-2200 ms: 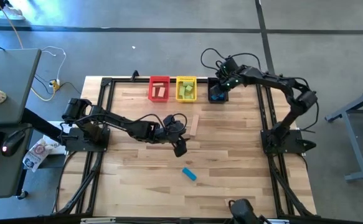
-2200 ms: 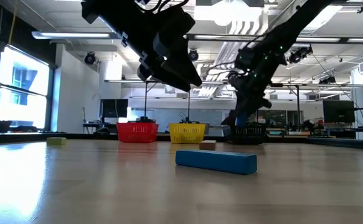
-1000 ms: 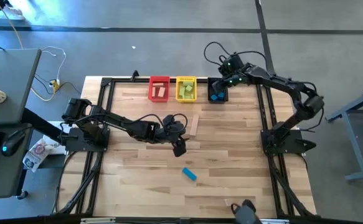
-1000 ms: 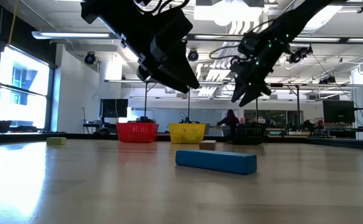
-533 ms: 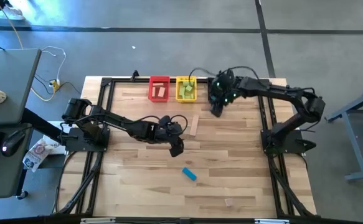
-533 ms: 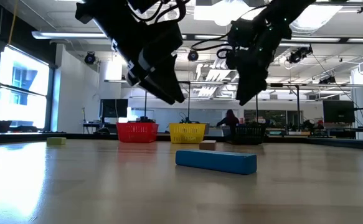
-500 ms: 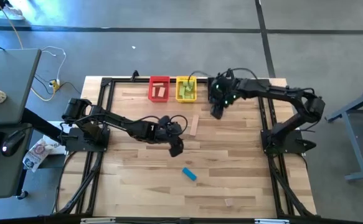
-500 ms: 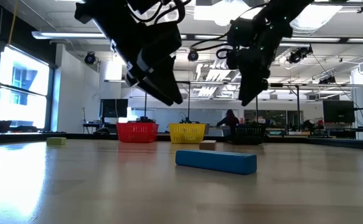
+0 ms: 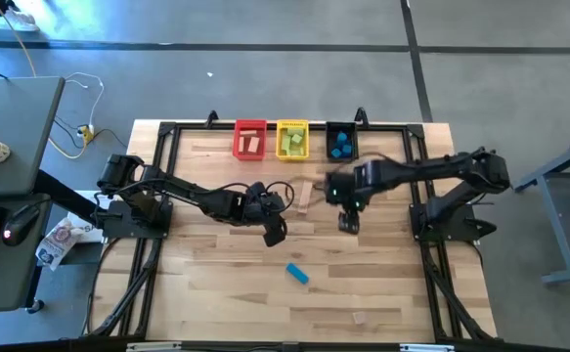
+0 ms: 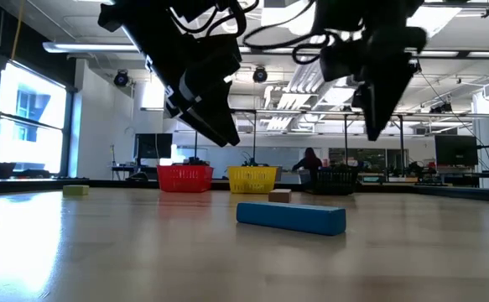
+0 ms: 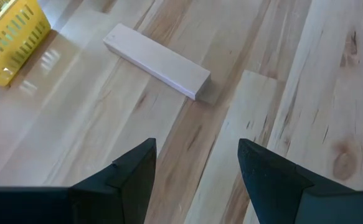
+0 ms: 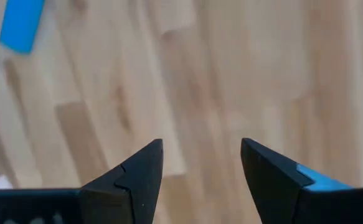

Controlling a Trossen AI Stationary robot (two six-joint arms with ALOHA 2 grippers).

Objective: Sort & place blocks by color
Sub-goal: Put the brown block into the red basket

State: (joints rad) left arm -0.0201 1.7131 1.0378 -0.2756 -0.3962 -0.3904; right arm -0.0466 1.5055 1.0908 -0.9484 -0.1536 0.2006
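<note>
Change since half a second ago: right gripper (image 9: 348, 221) has left the far edge by the bins and now hangs over mid-bench, right of centre; left gripper (image 9: 274, 233) has barely shifted, hovering just left of centre; black bin (image 9: 340, 143), earlier covered by the right arm, is now exposed.

Grippers: both about half open, holding nothing; bare bench (image 9: 216, 284) shows between the fingers in each wrist view.

Blocks, loose on bench: blue bar (image 9: 297, 274), short, flat, bright blue, lying at an angle nearer the front edge, between and below the two grippers; pale wood bar (image 9: 305, 196), long, slim, natural finish, flat on the boards between the two grippers and nearer the bins; small pale wood piece (image 9: 360, 317) near the front edge, shape too small to tell.

Blocks, binned at far edge: pale wood pieces in red bin (image 9: 249, 140); light green pieces in yellow bin (image 9: 292, 140); blue pieces in black bin.
</note>
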